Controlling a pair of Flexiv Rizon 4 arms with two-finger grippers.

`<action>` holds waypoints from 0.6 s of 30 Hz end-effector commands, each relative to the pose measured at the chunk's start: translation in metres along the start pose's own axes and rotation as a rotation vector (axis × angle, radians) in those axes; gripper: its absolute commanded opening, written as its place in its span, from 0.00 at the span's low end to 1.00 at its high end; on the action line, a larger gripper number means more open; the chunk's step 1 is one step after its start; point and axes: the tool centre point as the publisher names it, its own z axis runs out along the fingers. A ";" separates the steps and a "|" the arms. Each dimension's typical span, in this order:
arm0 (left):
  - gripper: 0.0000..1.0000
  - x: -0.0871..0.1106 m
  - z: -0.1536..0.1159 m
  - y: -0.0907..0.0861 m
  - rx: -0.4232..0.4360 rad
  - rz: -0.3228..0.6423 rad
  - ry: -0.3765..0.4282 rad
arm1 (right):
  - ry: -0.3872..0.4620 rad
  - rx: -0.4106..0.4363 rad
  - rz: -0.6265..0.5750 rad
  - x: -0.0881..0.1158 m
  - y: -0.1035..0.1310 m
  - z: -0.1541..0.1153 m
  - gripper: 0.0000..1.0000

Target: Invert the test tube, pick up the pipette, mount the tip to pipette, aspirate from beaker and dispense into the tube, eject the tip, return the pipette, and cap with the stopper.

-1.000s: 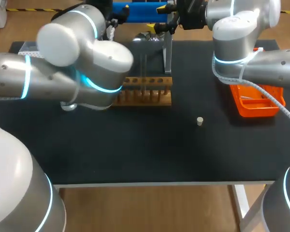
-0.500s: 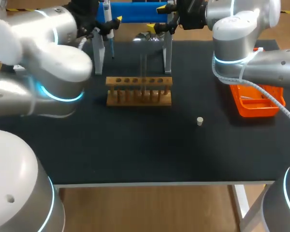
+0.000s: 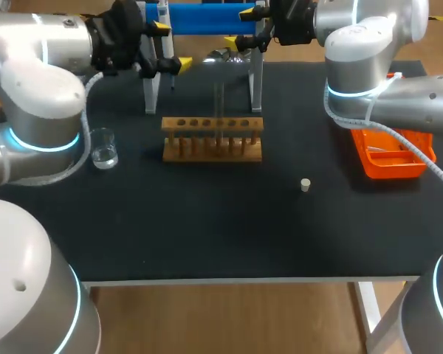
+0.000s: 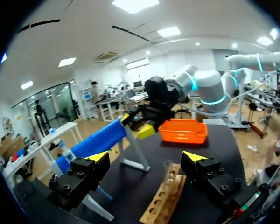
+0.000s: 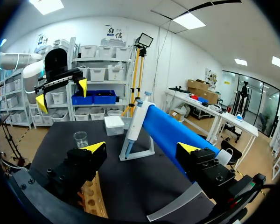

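A wooden rack (image 3: 213,138) stands mid-table with a clear test tube (image 3: 220,107) upright in it. Behind it is the stand with a blue bar (image 3: 203,16); the pipette (image 5: 137,119) hangs at its left end. My left gripper (image 3: 171,46) is open just by that end, holding nothing. My right gripper (image 3: 239,26) is open at the bar's right end, also holding nothing. The glass beaker (image 3: 103,147) sits left of the rack. A small pale stopper (image 3: 305,184) lies on the mat to the rack's right. In the right wrist view a white tip box (image 5: 114,125) sits beyond the pipette.
An orange tray (image 3: 391,151) lies at the table's right side, under my right arm. The stand's legs (image 3: 255,77) rise just behind the rack. The black mat (image 3: 207,221) runs to the front edge.
My left arm has swung back to the left from over the rack, uncovering the beaker, and its gripper now sits by the stand's left end. The right arm has not moved.
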 end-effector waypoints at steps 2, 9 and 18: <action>1.00 0.011 0.006 0.014 0.101 0.026 0.237 | 0.005 0.005 0.001 -0.001 0.001 -0.001 1.00; 1.00 0.028 0.023 0.030 0.094 0.026 0.231 | 0.005 0.005 0.001 -0.001 0.001 -0.001 1.00; 1.00 0.034 0.047 0.044 0.095 0.015 0.180 | 0.005 0.005 0.001 -0.001 0.001 -0.001 1.00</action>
